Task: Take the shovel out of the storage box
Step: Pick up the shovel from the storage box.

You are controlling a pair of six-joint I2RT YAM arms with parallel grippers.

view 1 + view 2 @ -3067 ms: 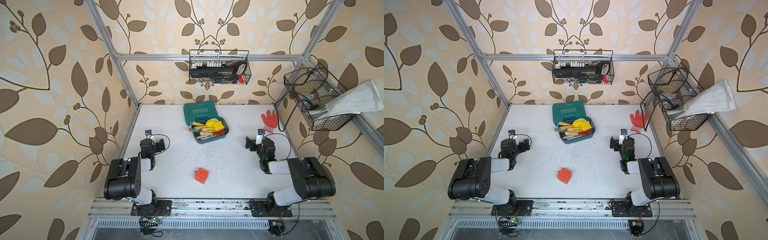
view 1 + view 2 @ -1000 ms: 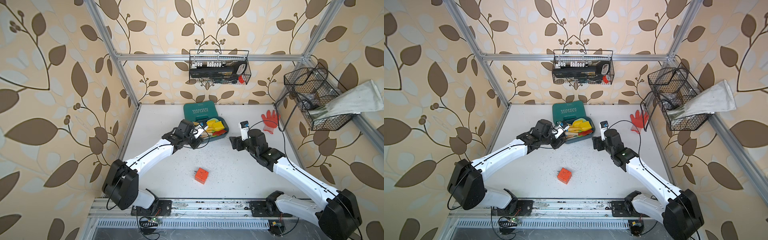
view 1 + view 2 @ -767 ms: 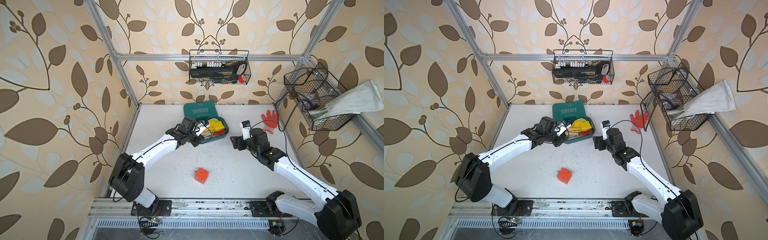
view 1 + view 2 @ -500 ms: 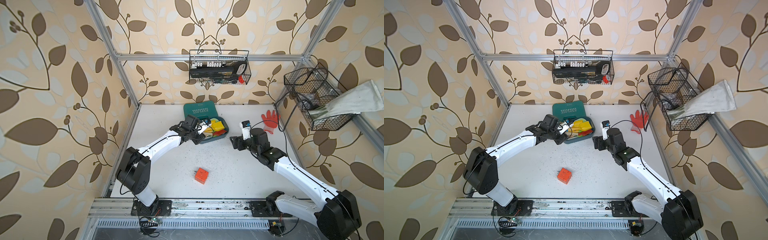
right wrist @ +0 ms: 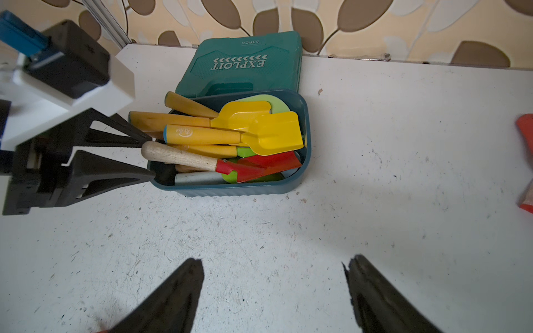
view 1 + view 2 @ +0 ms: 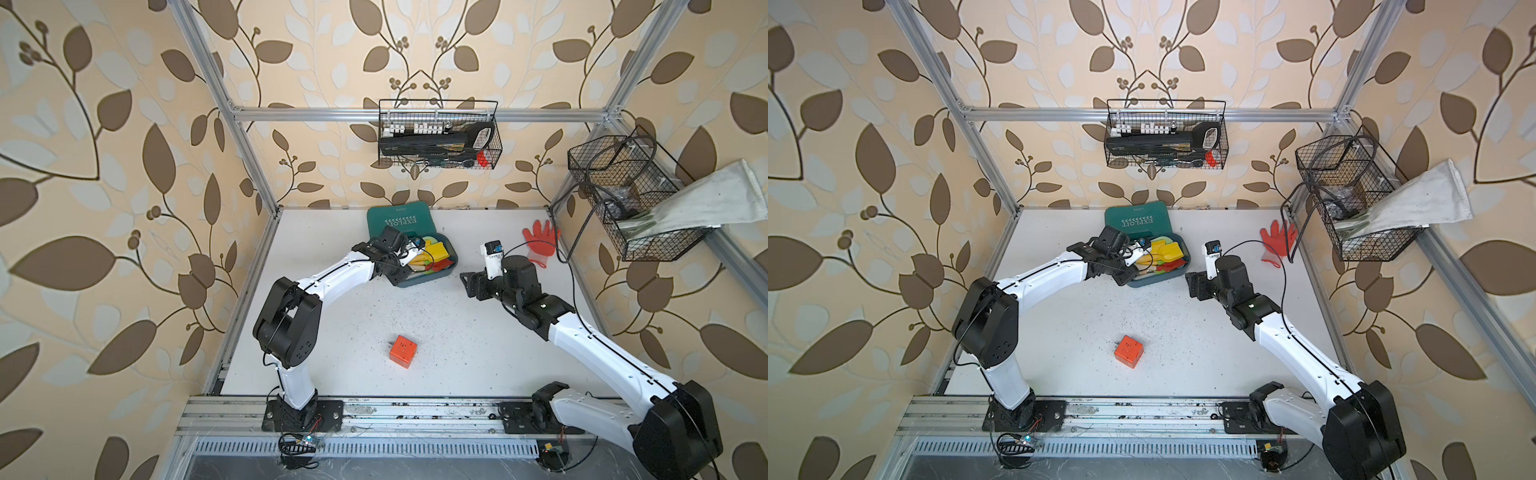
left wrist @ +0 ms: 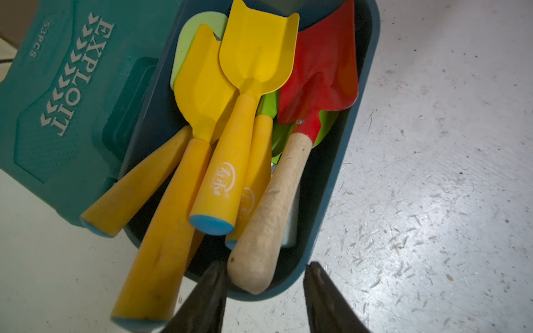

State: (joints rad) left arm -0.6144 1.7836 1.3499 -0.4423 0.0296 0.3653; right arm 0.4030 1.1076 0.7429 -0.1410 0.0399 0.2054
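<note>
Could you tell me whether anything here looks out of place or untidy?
The hand shovels lie heaped in the storage box, several yellow handles sticking out past its rim, one over the green EXPLOIT case. A red glove lies loose on the table, and a white cloth hangs out of the side wire basket.

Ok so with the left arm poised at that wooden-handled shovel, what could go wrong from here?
The left end effector straddles only the rounded handle tip of the red shovel, so it may slip. One finger sits just outside the storage box rim and could snag it. Yellow shovels crowd the red one and may drag along.
</note>
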